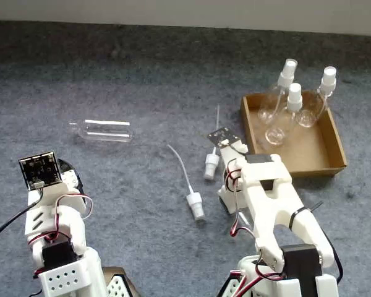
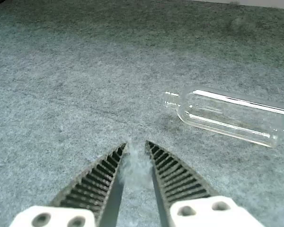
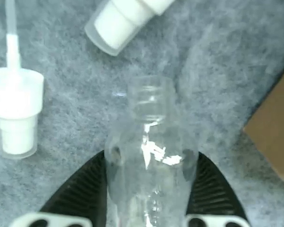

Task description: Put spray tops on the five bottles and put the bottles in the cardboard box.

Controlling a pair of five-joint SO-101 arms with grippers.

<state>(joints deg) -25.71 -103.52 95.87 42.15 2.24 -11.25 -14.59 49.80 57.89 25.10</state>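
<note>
1. R claw (image 3: 150,163): clamped on bare bottle (image 3: 149,118), jaws either side of the body below the shoulder. Neck was open, no top on. Sat near a corner of the box (image 1: 297,169), w/ both tops close by. Couldn't tell if the bottle was lifted or resting on the mat (image 2: 61,71).
2. L claw (image 2: 136,144): narrow gap, nothing in it, low over mat.
3. Spare bottle (image 1: 102,130): lay on its side, uncapped, near L claw, well apart from box.
4. Tops, qty 2: near top (image 1: 211,164) just beside R arm's head; far top (image 1: 195,205) closer to the arm bases. Each had a long thin dip tube.
5. Box: held 3 capped bottles (image 1: 290,114), leaning together.
6. Handling (est.): bottles prob. light, thin clear plastic, smooth, so likely slippery. Hard squeeze could dent one or pop it out. Best hold is mid-body across the width, neck kept free. Tops light, stiff at the collar; take by collar or head, never the tube. Tube looked bendy and would need threading into the neck first.
7. Status (est.): 3 of 5 done; 2 bottles and 2 tops outstanding.
</note>
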